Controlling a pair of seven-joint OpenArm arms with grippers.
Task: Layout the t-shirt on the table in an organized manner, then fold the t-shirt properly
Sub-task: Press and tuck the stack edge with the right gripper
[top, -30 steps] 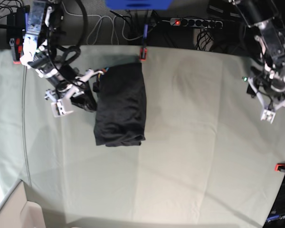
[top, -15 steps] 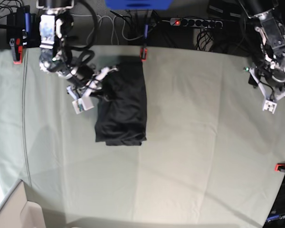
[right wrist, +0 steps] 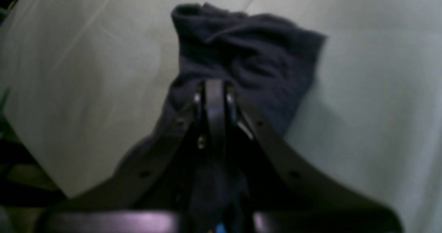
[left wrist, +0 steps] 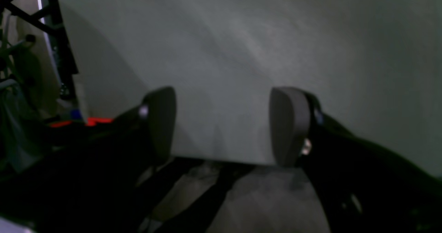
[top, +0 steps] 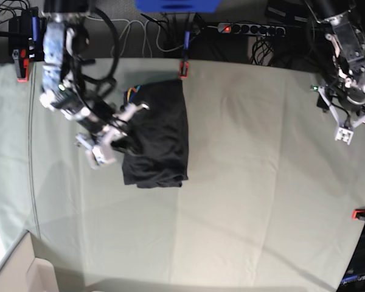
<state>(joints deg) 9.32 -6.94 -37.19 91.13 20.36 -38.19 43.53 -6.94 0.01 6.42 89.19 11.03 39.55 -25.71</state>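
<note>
Desk: pale grey-green cloth, faint creases, mostly bare. A red clamp at 12 o'clock and another at 4 o'clock pin the cloth, presumably so it does not drag with the garment.

T-shirt: black, already a compact upright rectangle, lying at about 10 o'clock from desk centre, its top edge just below the 12 o'clock clamp. Plain side up; a sliver of coloured print shows at its upper-left corner. The lower edge is rumpled and the layers are not flush. Judgement: folding is nearly finished, only tidying left.

Right gripper: at the shirt's 9 o'clock edge, over the left margin of the fabric. The right wrist view shows the jaws pressed together with dark cloth lying flat below the tip; it seems to hold nothing, though blur keeps me from being certain. It is moving empty above the shirt.

Left gripper: far off at 2 o'clock, well apart from the shirt. In the left wrist view its pads stand wide apart with only bare desk between them, holding nothing. Judgement: parked clear so as not to disturb the fold.
</note>
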